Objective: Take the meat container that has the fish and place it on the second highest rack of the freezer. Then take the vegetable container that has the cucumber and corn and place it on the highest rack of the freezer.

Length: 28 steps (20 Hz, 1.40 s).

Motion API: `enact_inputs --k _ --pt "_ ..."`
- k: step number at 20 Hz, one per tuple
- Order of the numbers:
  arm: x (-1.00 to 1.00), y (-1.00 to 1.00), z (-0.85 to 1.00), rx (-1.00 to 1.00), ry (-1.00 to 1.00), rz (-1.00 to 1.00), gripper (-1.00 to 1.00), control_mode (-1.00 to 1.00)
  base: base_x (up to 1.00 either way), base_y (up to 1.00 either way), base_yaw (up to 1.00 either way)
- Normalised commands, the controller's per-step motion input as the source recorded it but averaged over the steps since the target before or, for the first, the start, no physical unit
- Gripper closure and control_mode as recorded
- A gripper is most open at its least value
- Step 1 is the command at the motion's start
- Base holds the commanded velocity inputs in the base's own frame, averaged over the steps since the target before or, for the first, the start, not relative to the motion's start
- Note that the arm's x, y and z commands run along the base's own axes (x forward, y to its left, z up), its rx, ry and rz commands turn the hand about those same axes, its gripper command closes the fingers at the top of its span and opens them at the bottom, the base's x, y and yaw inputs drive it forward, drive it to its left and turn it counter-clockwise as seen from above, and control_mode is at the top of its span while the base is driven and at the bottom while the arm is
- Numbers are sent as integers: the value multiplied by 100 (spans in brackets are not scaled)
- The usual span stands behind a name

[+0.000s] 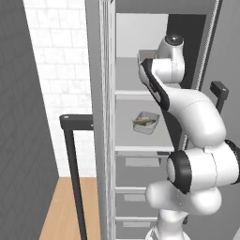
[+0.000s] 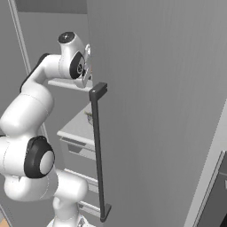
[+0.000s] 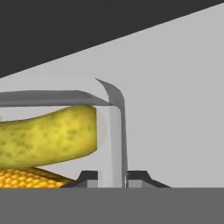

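Flat, even light — soft-edged render

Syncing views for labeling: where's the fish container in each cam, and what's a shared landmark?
Left base view: fish container sits mid-frame on the second highest rack, left of the arm.
Right base view: a sliver of it peeks out just left of the door's edge, mid-height.
Hand view: not in it.
Shared landmark: the dark door handle, in both base views.
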Motion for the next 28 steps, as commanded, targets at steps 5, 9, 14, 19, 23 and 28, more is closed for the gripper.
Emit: enact_inputs --k 5,9,14,19,23,28 --pt "0 0 0 0 0 0 -100 -100 0 0 0" --pt "0 0 0 0 0 0 -100 -100 0 0 0" --pt "0 0 0 0 0 0 -100 -100 0 0 0" --pt "-9 0 0 0 -6 0 -100 -100 0 0 0" --pt "-65 0 11 0 -34 0 -100 -100 0 0 0" --pt "-82 3 35 0 -12 0 -100 -100 0 0 0"
